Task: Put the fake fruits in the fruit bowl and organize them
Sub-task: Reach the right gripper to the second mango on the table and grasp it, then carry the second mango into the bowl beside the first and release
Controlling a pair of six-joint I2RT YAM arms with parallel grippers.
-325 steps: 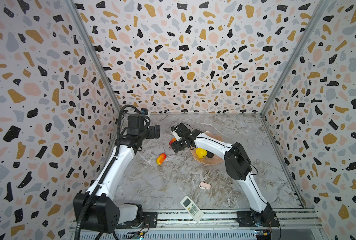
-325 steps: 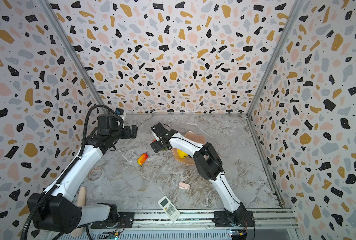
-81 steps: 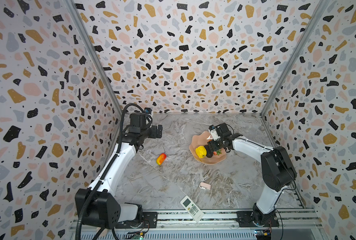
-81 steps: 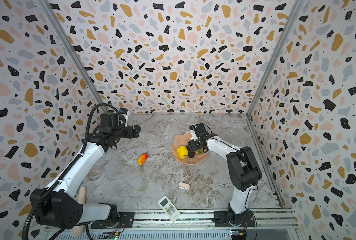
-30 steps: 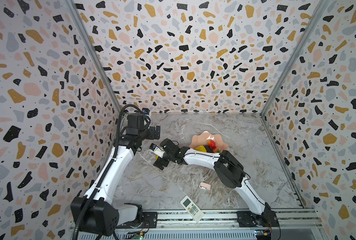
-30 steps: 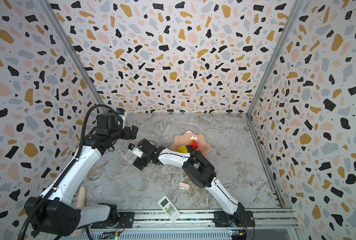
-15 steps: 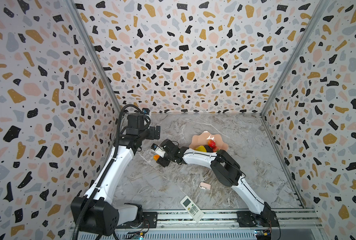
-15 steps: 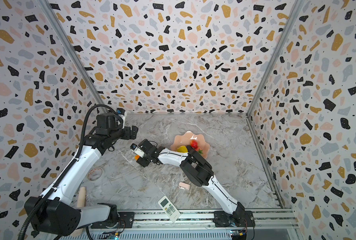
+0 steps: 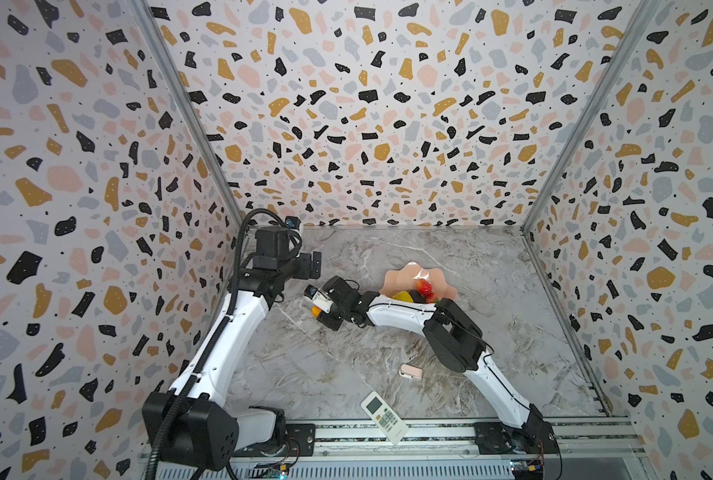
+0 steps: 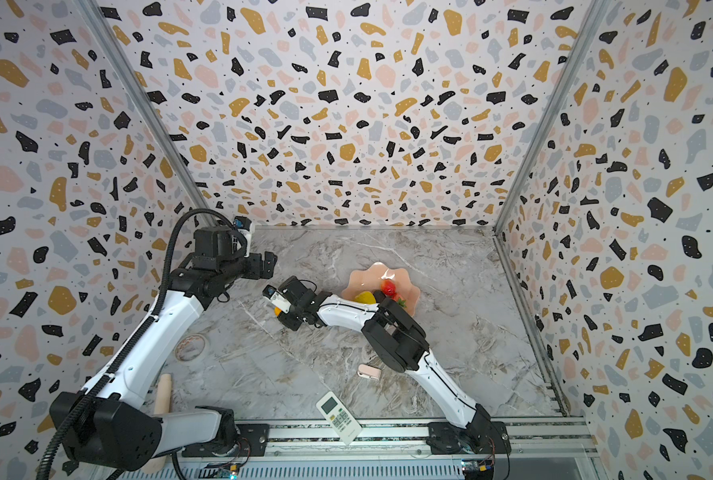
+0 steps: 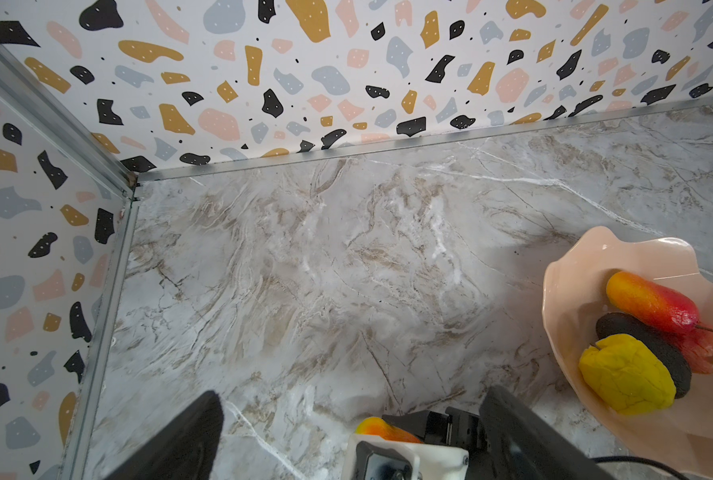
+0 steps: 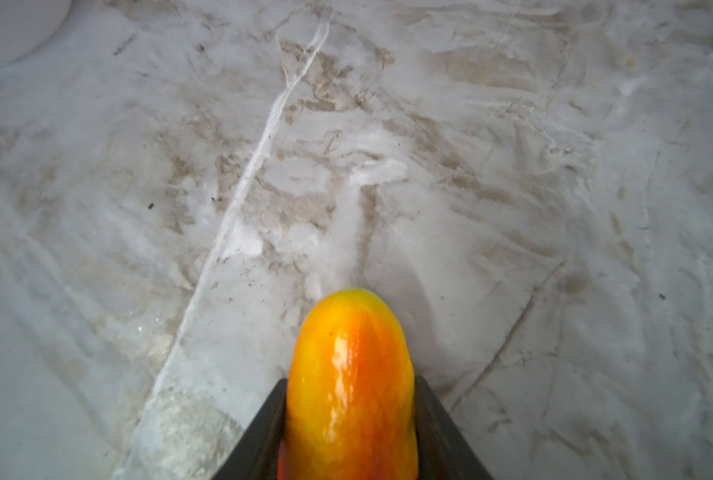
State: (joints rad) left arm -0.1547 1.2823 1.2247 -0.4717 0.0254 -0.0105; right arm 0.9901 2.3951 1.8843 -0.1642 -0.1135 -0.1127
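Clamping my right end effector (image 12: 350,415) on the mango (image 12: 346,353), I have both jaws pressed against the fruit's long sides, and its yellow tip pokes out in front. I grip it across the waist, I judge, because a glossy oval would squirt out of an end-on pinch. It sits low at the surface (image 12: 513,166); I cannot tell whether it is clear of it. In both top views the mango is left of the bowl (image 9: 404,270), near it but apart, which is why my right arm reaches across the middle.

My left end effector (image 9: 310,266) hangs just beyond, jaws wide and empty, probably parked out of the way.

The bowl holds four fruits bunched toward the side nearer my bases. The other mango (image 11: 654,305) lies there with the avocado (image 11: 646,345) against it. The lemon (image 11: 625,376) touches the avocado, and the strawberry (image 11: 708,349) is tucked behind. The far half of the dish is bare, which leaves room for this last fruit.
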